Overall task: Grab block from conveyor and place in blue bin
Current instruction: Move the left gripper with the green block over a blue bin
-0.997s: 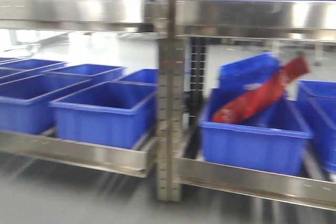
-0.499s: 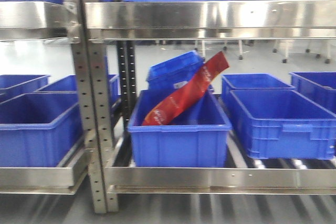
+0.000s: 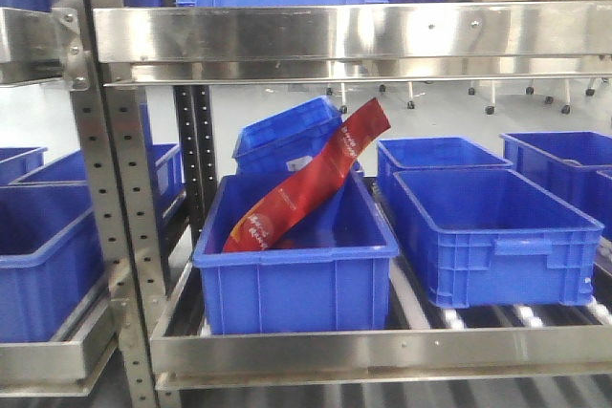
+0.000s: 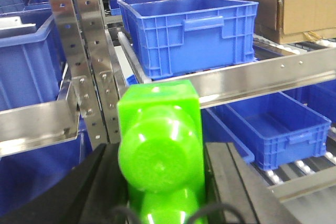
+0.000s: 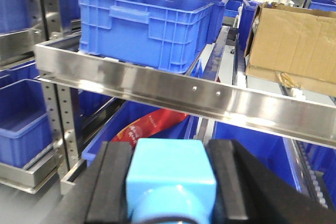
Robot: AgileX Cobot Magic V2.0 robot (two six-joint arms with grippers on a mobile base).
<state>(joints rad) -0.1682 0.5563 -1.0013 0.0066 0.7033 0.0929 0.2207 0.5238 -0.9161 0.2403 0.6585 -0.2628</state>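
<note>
Filling the 6 o'clock part of the left wrist view, the small bright green plastic block (image 4: pixel 159 129) is clamped between the black fingers (image 4: pixel 100 182) of the left gripper (image 4: pixel 160 153), in front of the steel shelf rack (image 4: pixel 84 61). A light blue plastic block (image 5: pixel 170 177) is pinched likewise by the right gripper (image 5: pixel 169 148). In the front view, an open blue plastic bin (image 3: pixel 296 293) is seen at 6 o'clock on the lower shelf, and a long red foil packet (image 3: pixel 306 179) is leaned in it toward 1 o'clock.
</note>
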